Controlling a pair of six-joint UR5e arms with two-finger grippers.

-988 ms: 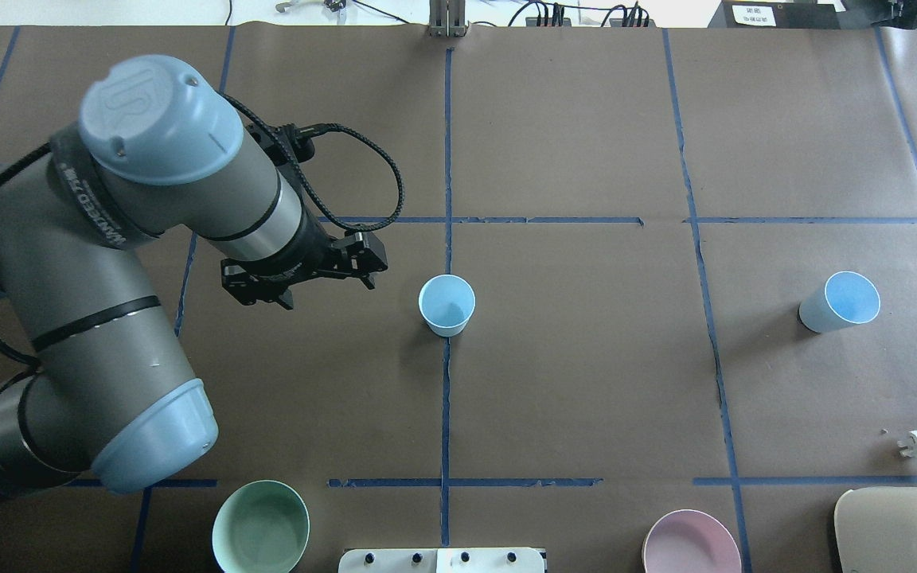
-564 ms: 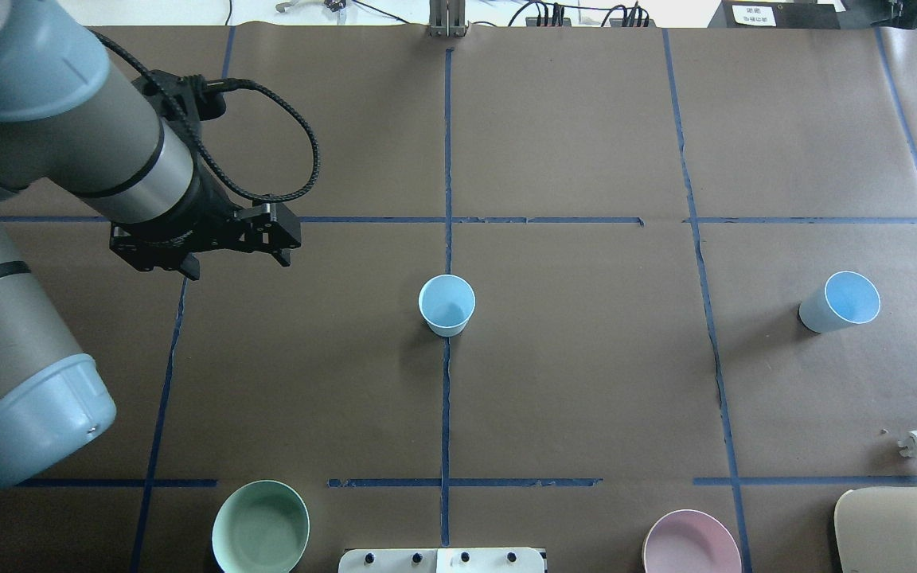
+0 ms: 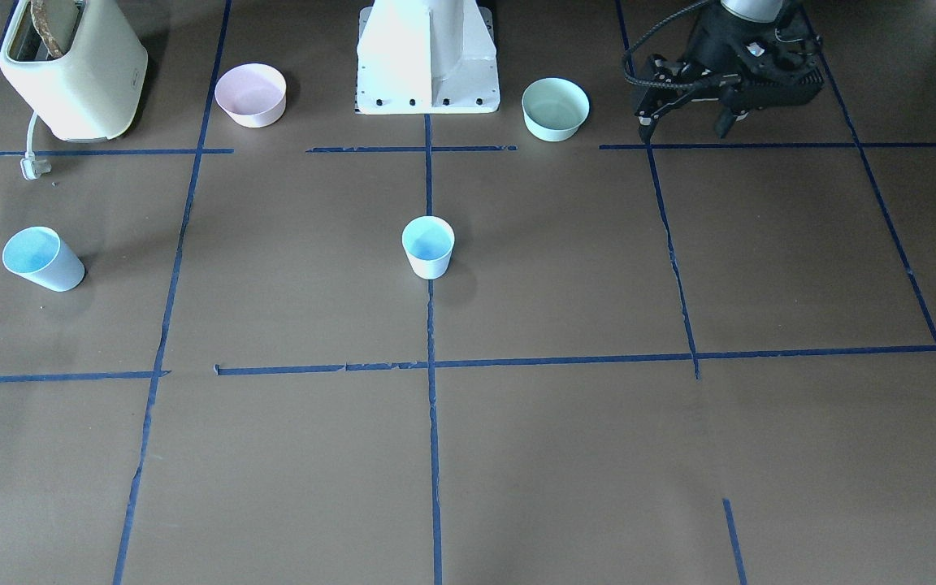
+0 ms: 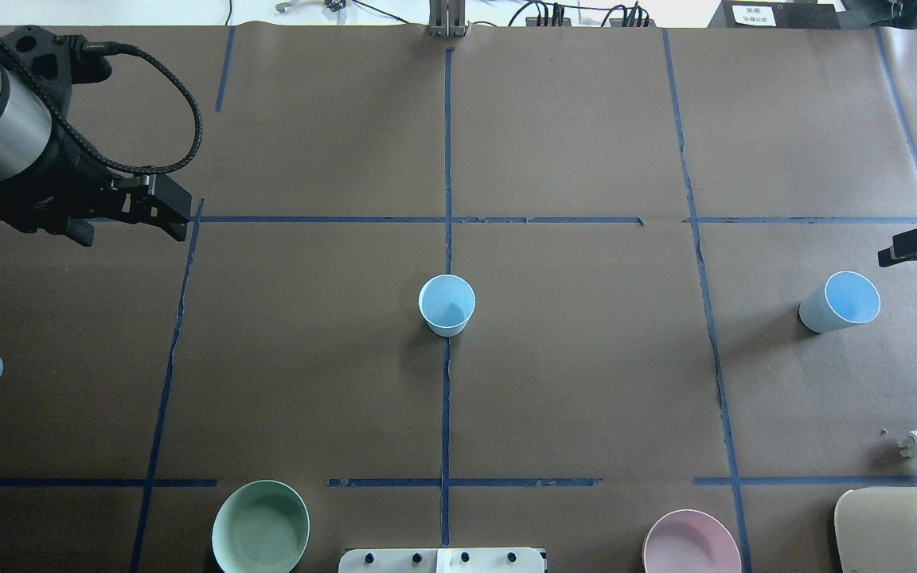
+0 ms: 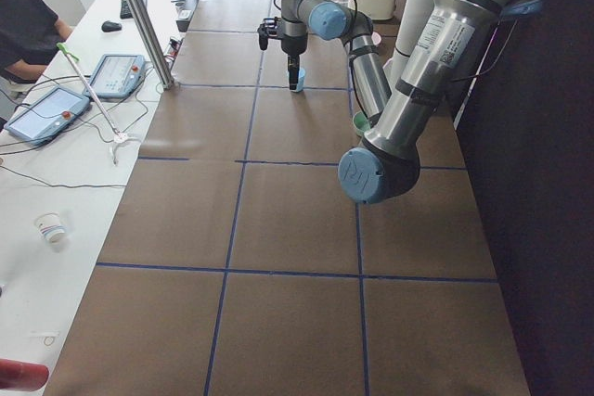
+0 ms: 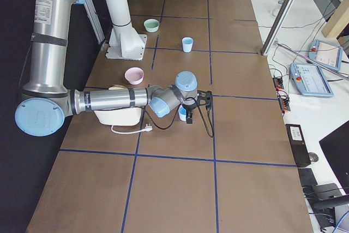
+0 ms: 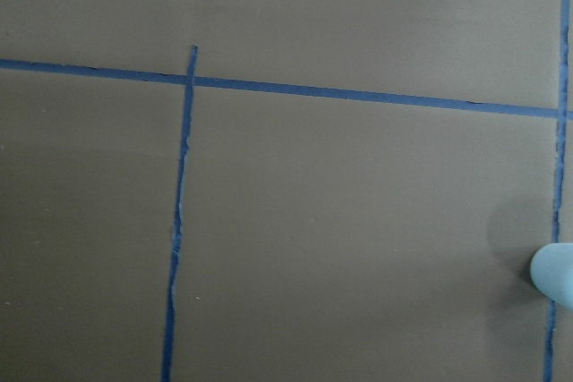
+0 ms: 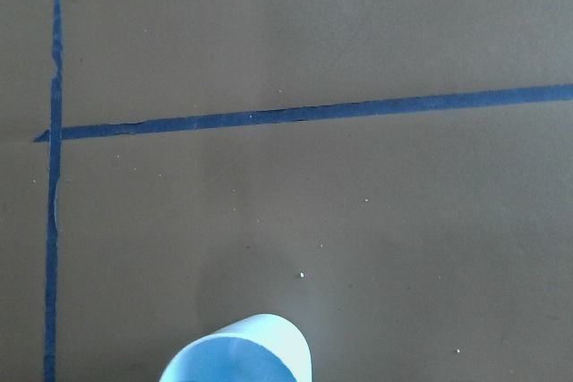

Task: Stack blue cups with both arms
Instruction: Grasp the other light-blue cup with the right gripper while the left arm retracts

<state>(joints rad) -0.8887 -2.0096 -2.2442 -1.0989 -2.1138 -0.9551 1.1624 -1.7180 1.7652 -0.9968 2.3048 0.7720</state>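
Beside the outer pale-blue plastic cup [image 4: 839, 302] hovers the right black gripper [image 4: 914, 251], jaws open, likely to fetch it; the left black gripper [image 4: 130, 231] hangs spread and empty.

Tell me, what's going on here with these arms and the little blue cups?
Two robot arms are meant to stack two blue cups, and nothing is stacked yet. The centre cup stands in the middle of the table. The far cup stands well off on the robot's right. The right hand hovers close beside the far cup without holding it. The left hand hangs open and empty on the left, away from both cups.
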